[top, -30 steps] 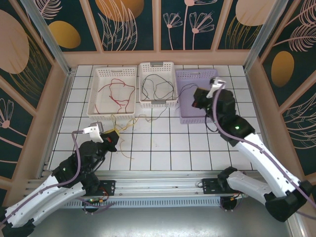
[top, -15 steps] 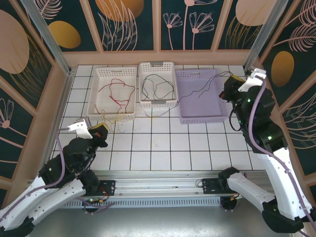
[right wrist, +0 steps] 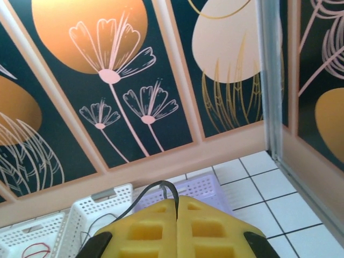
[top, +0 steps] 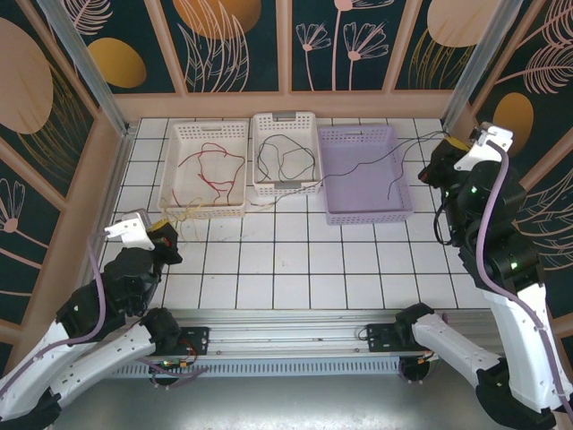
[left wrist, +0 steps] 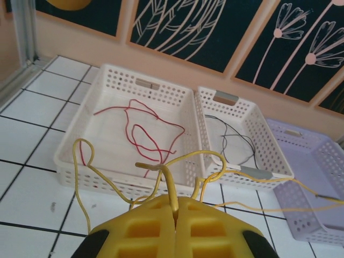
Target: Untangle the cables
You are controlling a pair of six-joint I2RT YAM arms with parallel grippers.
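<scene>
Cables are spread across the white tiled desk [top: 295, 260] and the three baskets at its far side. A red cable [left wrist: 131, 128] lies in loose curls inside the left white basket [left wrist: 70, 145], and a black cable [left wrist: 223, 141] lies coiled in the middle white basket [left wrist: 269, 145]. The left arm's jaws are clenched on a yellow cable [left wrist: 170, 185], which rises from between the yellow fingers [left wrist: 145, 228]. From there it loops in front of the left basket and trails off to the right, past the front of the middle basket and toward the purple basket [top: 369, 215]. Over at the right edge of the desk, the right arm's jaws are pressed together on a second black cable [right wrist: 161, 183]. It arches just above them, and from overhead it stretches leftward over the purple basket.
</scene>
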